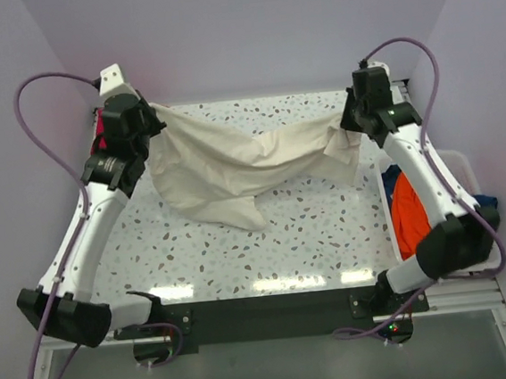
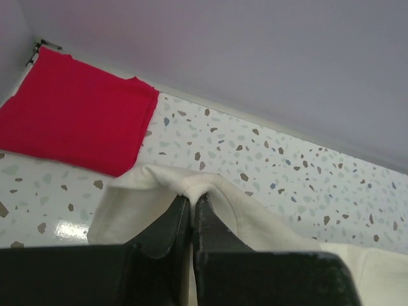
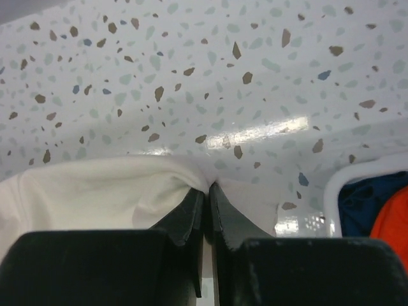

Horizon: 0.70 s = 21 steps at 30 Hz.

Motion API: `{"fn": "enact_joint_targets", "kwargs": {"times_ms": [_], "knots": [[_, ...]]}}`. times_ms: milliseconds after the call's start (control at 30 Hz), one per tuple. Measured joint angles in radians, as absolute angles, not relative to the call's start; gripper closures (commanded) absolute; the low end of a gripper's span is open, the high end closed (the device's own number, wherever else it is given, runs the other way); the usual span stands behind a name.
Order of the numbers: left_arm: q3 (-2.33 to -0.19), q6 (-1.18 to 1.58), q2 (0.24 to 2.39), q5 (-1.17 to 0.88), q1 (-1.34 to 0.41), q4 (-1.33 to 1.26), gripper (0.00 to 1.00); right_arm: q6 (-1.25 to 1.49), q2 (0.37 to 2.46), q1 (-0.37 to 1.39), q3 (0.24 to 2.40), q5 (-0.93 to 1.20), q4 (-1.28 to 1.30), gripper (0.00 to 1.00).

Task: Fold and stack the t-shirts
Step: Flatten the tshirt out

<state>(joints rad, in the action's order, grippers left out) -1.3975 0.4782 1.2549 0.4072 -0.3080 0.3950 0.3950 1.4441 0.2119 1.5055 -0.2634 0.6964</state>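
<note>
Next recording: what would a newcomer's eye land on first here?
The cream t-shirt sagging over the speckled table, stretched between the left pincer and right pincer, each shut on an edge. A folded red t-shirt lies at the far left corner, and an orange t-shirt sits in the white bin on the right.

The top camera is looking down from above and behind the robot, facing the back wall [image 1: 246,29], and is taking in the whole table [image 1: 328,227] from a distance. The left wrist camera is sitting close behind the left gripper [image 2: 193,199], looking past it toward the far left corner, where the red tee [image 2: 76,115] is lying. The right wrist camera is sitting equally close behind the right gripper [image 3: 207,188], facing down at the tabletop (the bin [image 3: 329,191] rim is showing at its right edge). All three views are sharing the cream tee [image 1: 224,170].
</note>
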Motion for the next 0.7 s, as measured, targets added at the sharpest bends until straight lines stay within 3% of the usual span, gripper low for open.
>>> {"fn": "enact_joint_targets", "kwargs": {"times_ms": [167, 200, 233, 300, 333, 400, 467, 600, 700], "knots": [[-1.481, 0.478, 1.557, 0.258, -0.188, 0.350, 0.98, 0.426, 1.790, 0.149, 1.605, -0.162, 0.664, 0.94], [-1.508, 0.479, 1.635, 0.213, -0.163, 0.336, 0.79, 0.433, 1.847, 0.139, 1.633, -0.146, 0.660, 0.84], [-1.526, 0.477, 1.689, 0.173, -0.146, 0.324, 0.65, 0.445, 1.914, 0.127, 1.668, -0.126, 0.652, 0.76], [-1.552, 0.482, 1.795, 0.077, -0.110, 0.310, 0.40, 0.459, 2.019, 0.105, 1.734, -0.093, 0.650, 0.60], [-1.552, 0.482, 1.816, 0.050, -0.099, 0.311, 0.36, 0.461, 2.050, 0.099, 1.756, -0.084, 0.650, 0.55], [-1.538, 0.496, 1.824, 0.007, -0.085, 0.315, 0.33, 0.466, 2.088, 0.088, 1.785, -0.074, 0.657, 0.43], [-1.492, 0.513, 1.779, -0.015, -0.084, 0.294, 0.33, 0.470, 2.073, 0.083, 1.766, -0.068, 0.653, 0.38], [-1.266, 0.569, 1.540, -0.015, -0.091, 0.268, 0.43, 0.472, 1.954, 0.085, 1.634, -0.064, 0.617, 0.37], [-1.086, 0.610, 1.344, 0.014, -0.091, 0.267, 0.44, 0.474, 1.819, 0.094, 1.497, -0.064, 0.589, 0.37]]}}
